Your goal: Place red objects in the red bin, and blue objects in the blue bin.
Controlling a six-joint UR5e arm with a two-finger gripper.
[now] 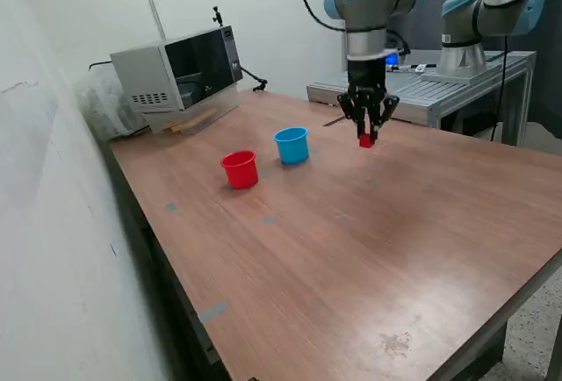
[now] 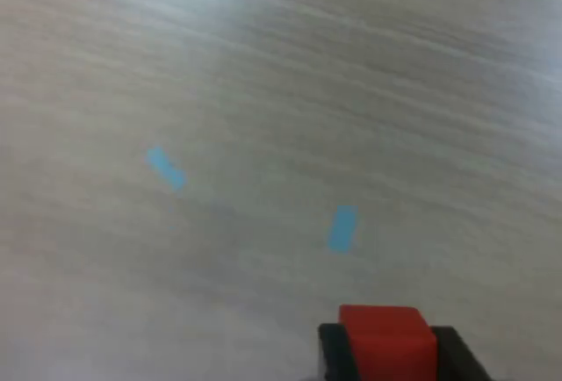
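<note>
Red cube (image 1: 366, 140) sits pinched in my gripper (image 1: 368, 132), above the table (image 1: 369, 249), on the exterior view's right of the blue cup (image 1: 291, 145). Red cup (image 1: 240, 169) lies beyond; I risk dropping early into blue.

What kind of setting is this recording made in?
Likely a robotics lab: a robot arm on a metal bench, a wooden table with tape marks, and a microwave.
</note>
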